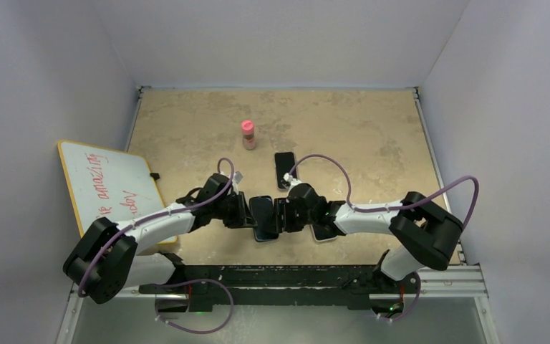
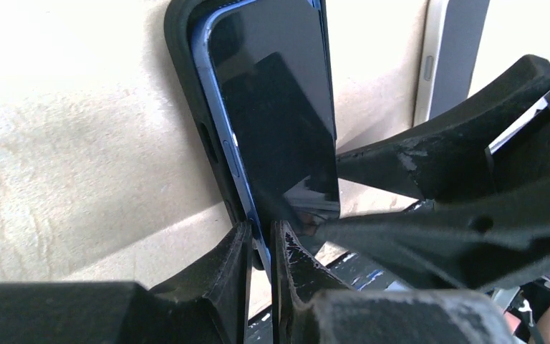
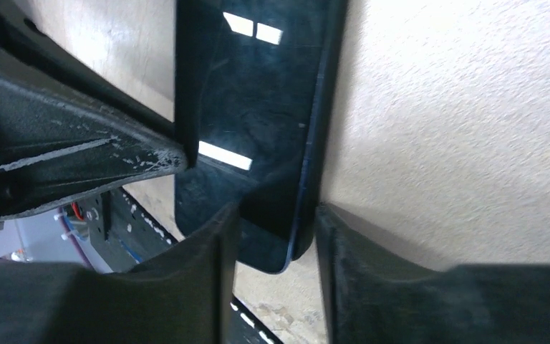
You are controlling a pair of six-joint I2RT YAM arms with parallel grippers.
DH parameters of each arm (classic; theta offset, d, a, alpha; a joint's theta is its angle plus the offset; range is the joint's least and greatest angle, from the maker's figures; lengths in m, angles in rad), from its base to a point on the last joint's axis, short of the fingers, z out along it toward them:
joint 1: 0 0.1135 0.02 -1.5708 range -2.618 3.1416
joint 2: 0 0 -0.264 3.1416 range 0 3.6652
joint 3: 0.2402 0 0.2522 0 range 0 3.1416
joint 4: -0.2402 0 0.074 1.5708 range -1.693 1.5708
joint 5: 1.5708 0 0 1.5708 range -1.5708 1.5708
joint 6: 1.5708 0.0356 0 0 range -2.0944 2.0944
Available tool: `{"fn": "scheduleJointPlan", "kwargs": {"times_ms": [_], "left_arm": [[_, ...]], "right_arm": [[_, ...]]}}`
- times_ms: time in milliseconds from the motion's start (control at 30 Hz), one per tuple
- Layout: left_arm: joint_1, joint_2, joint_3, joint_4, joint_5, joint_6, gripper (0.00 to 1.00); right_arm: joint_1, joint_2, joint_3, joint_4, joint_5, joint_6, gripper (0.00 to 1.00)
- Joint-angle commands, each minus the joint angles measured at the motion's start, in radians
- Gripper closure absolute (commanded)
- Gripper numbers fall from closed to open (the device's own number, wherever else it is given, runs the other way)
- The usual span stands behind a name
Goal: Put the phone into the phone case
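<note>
A blue phone (image 2: pixel 279 107) with a dark screen sits partly inside a black phone case (image 2: pixel 186 72). Both lie on the table at the centre (image 1: pixel 263 217). My left gripper (image 2: pixel 260 233) is shut on the phone's blue lower edge. It reaches in from the left (image 1: pixel 247 213). My right gripper (image 3: pixel 276 215) comes from the right (image 1: pixel 283 215). It is half open across the screen of the phone (image 3: pixel 251 100) and the side of the case (image 3: pixel 333 57). The case's far side is hidden.
A second black phone (image 1: pixel 284 170) lies flat behind the grippers. A pink-capped bottle (image 1: pixel 248 134) stands farther back. A whiteboard (image 1: pixel 111 183) lies at the left edge. A silver-edged device (image 2: pixel 447 57) lies under the right arm (image 1: pixel 322 231).
</note>
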Motion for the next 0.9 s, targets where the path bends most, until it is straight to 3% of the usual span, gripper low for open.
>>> {"fn": "scheduleJointPlan", "kwargs": {"times_ms": [0, 67, 133, 400, 633, 867], "left_arm": [[-0.016, -0.018, 0.011, 0.117, 0.05, -0.018, 0.82], [-0.018, -0.014, 0.013, 0.116, 0.042, -0.018, 0.8], [-0.017, -0.01, 0.021, 0.091, 0.022, -0.012, 0.78], [-0.017, 0.003, 0.055, 0.015, -0.014, 0.019, 0.69], [-0.009, -0.023, 0.074, -0.049, -0.052, 0.048, 0.66], [-0.001, 0.008, 0.08, -0.06, -0.048, 0.074, 0.6]], "right_arm": [[0.041, -0.078, 0.02, -0.133, 0.053, -0.098, 0.41], [0.042, -0.121, 0.004, -0.152, 0.066, -0.141, 0.33], [0.041, -0.163, -0.018, -0.153, 0.078, -0.182, 0.32], [0.041, -0.164, 0.01, -0.21, 0.104, -0.315, 0.45], [0.041, -0.104, 0.027, -0.19, 0.075, -0.358, 0.4], [0.043, -0.064, 0.052, -0.189, 0.038, -0.38, 0.44]]}}
